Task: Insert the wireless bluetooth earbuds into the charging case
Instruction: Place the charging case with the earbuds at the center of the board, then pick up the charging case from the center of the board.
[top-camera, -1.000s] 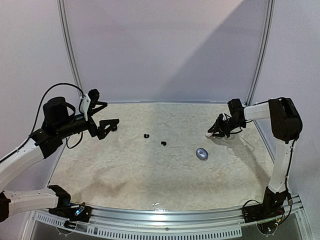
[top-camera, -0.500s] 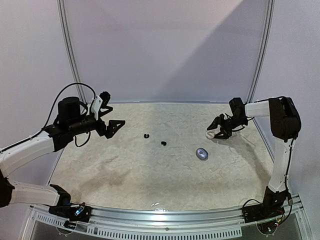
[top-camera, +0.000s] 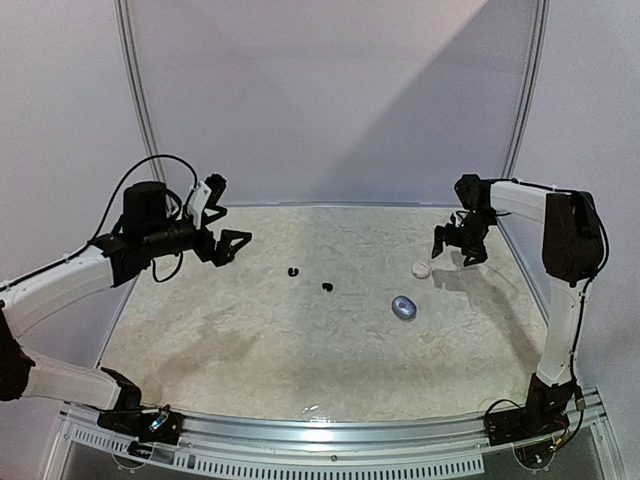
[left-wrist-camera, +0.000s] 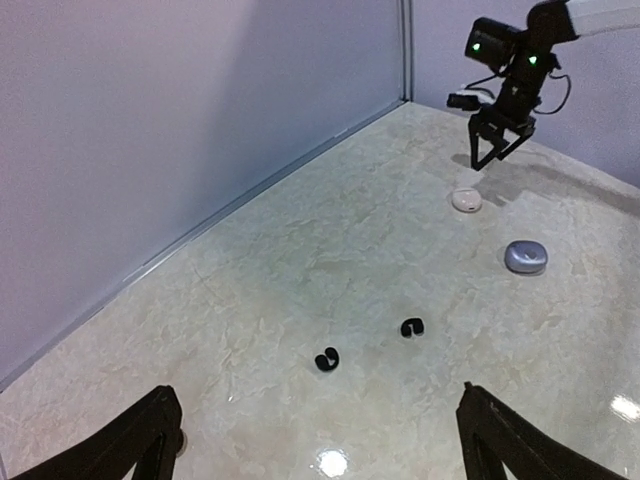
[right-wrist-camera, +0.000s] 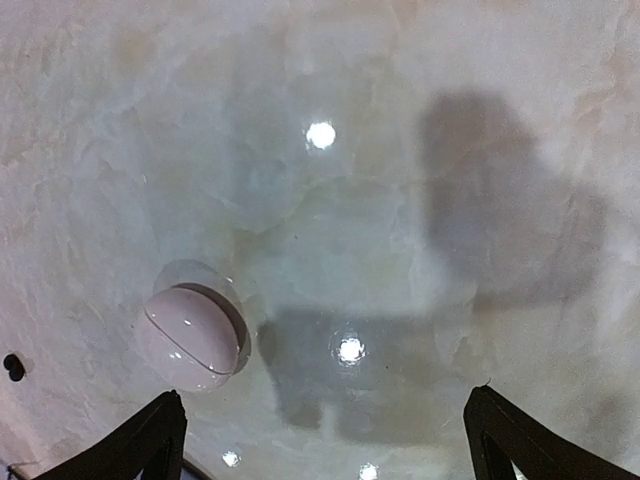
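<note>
Two glossy black earbuds (top-camera: 293, 271) (top-camera: 327, 288) lie apart on the marble table; the left wrist view shows them (left-wrist-camera: 327, 359) (left-wrist-camera: 412, 327) ahead of my left gripper (left-wrist-camera: 315, 398). That gripper (top-camera: 226, 216) hovers open and empty at the far left. A closed white case (top-camera: 422, 269) rests on the table below and left of my right gripper (top-camera: 455, 250), which stands open and apart from it. In the right wrist view the white case (right-wrist-camera: 190, 338) sits beside the left finger (right-wrist-camera: 165, 425), outside the jaws. A grey-blue case (top-camera: 404, 307) lies nearer the front.
White walls with metal rails (top-camera: 140, 110) close in the back and sides of the table. One earbud (right-wrist-camera: 13, 367) shows at the left edge of the right wrist view. The grey-blue case (left-wrist-camera: 526, 257) and the right gripper (left-wrist-camera: 495, 150) show in the left wrist view.
My right gripper has opened, let go of the white case onto the table and lifted back from it. The left arm has swung slightly to the right, still open.
</note>
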